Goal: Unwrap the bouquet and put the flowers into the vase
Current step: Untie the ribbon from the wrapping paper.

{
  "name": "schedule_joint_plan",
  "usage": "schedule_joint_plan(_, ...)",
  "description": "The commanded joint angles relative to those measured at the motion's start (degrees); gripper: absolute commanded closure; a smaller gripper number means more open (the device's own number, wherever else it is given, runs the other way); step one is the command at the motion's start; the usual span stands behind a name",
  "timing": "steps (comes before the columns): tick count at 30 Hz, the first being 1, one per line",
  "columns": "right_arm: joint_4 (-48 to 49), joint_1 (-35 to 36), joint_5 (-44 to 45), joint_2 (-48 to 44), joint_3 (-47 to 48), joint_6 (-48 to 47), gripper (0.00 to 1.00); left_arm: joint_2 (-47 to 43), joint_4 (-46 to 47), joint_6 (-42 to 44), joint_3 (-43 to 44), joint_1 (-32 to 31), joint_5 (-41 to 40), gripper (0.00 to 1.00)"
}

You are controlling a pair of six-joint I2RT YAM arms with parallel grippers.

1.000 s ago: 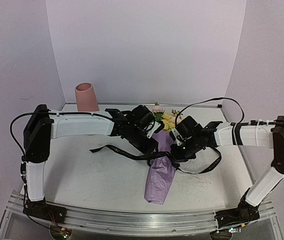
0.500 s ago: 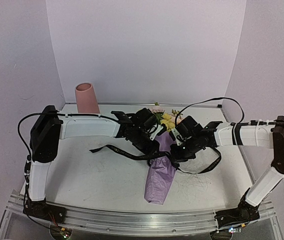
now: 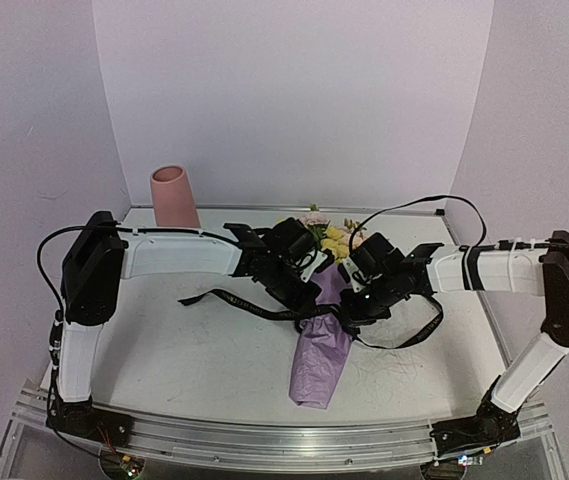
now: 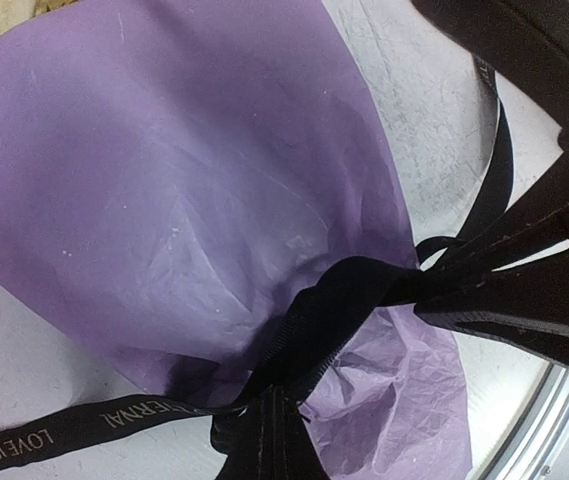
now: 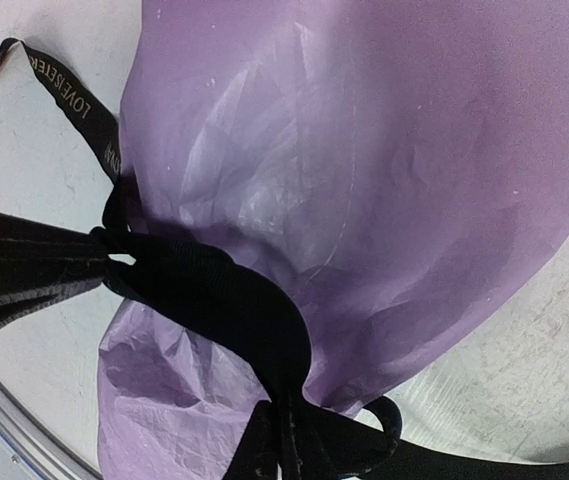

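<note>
Zero steps done: lilac crinkled-paper bouquet point(image 3: 321, 350) lies mid-table, black printed ribbon point(image 4: 354, 290) still tied.
Left gripper point(image 4: 262, 448) and right gripper point(image 5: 282, 440) both clamped on ribbon; salmon-pink tapered vase point(image 3: 173, 193) back-left, holds no flowers point(image 3: 334, 240).

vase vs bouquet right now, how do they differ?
The vase stands upright at the far-left corner of the table; the bouquet lies flat mid-table. The vase is smooth salmon-pink; the bouquet's paper is crinkled lilac, tied with black ribbon. Both rest on the table.
</note>
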Motion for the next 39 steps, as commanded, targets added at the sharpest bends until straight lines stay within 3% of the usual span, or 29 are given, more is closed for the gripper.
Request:
schedule_joint_plan(1,-1.51,0.23,0.48,-0.30,0.50,0.23,0.82,-3.24,1.03,-0.28,-1.53,-0.23,-4.17,1.00)
schedule_joint_plan(4,-1.51,0.25,0.10,-0.74,-0.37,-0.05,0.71,-3.95,1.01,-0.45,-2.53,-0.23,-4.86,1.00)
schedule_joint_plan(13,-1.52,0.23,-0.31,-1.10,-2.18,-0.86,0.72,-3.37,1.03,-0.05,-1.74,-0.25,-2.43,0.90)
schedule_joint_plan(24,-2.31,0.21,0.97,-1.97,-3.89,-2.37,0.70,-3.55,1.11,2.73,-1.74,-0.23,5.70,0.61)
schedule_joint_plan(30,-2.57,0.25,1.44,-2.79,-4.33,-2.60,0.64,-2.32,1.10,3.15,-1.46,-0.26,5.09,0.57)
schedule_joint_plan(39,-2.66,0.24,1.67,-3.24,-4.44,-2.87,0.65,-0.92,0.83,2.59,-0.74,-0.23,2.41,0.56)
